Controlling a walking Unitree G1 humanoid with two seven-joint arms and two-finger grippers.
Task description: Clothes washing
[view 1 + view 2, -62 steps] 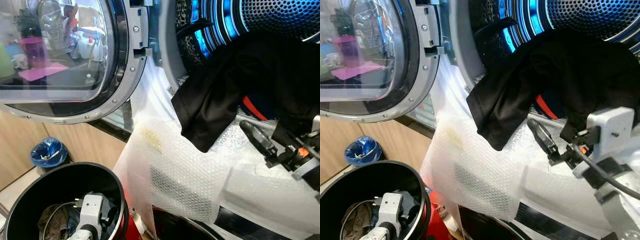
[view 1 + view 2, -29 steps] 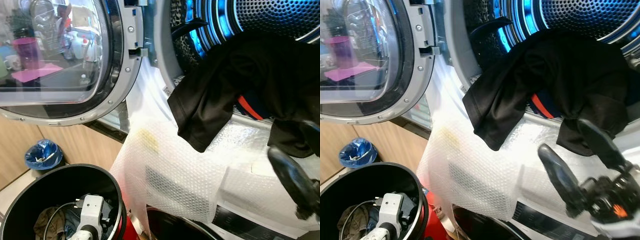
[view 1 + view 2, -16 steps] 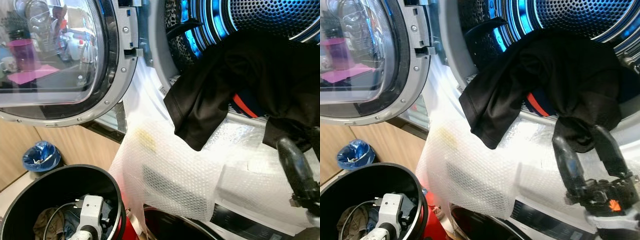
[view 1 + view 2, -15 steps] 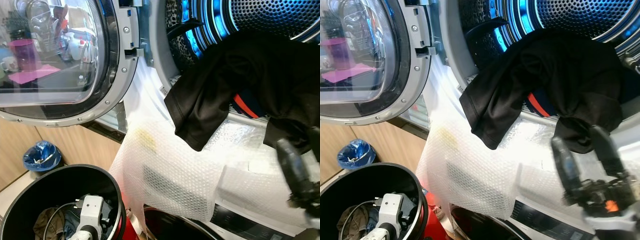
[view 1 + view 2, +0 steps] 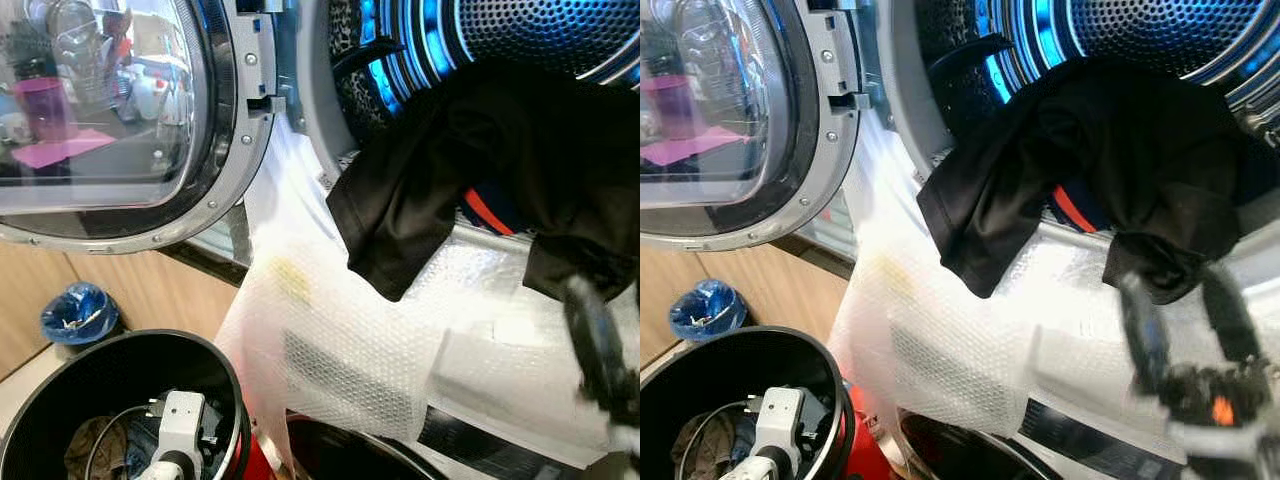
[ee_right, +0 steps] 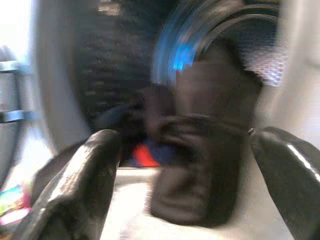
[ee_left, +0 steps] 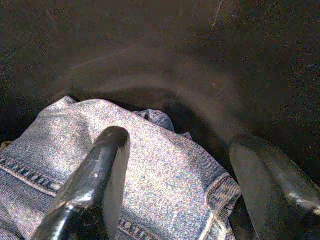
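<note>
Black garment (image 5: 1110, 170) spills out of the washer drum (image 5: 1160, 40), its hanging fold just above the right gripper (image 5: 1188, 300), whose fingers are spread wide and empty. Left gripper (image 7: 175, 165) sits down in the black bin (image 5: 120, 370), fingers apart over denim (image 7: 165, 190).

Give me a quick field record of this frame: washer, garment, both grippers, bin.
washer door: swung open, to the robot's left
drum: lit blue
black garment: draped over the drum lip, part hanging outside
bubble wrap: covers the washer front below the opening
right gripper: open, just below the garment's hanging fold, blurred
left gripper: open, over denim
black bin: left arm reaches inside
</note>
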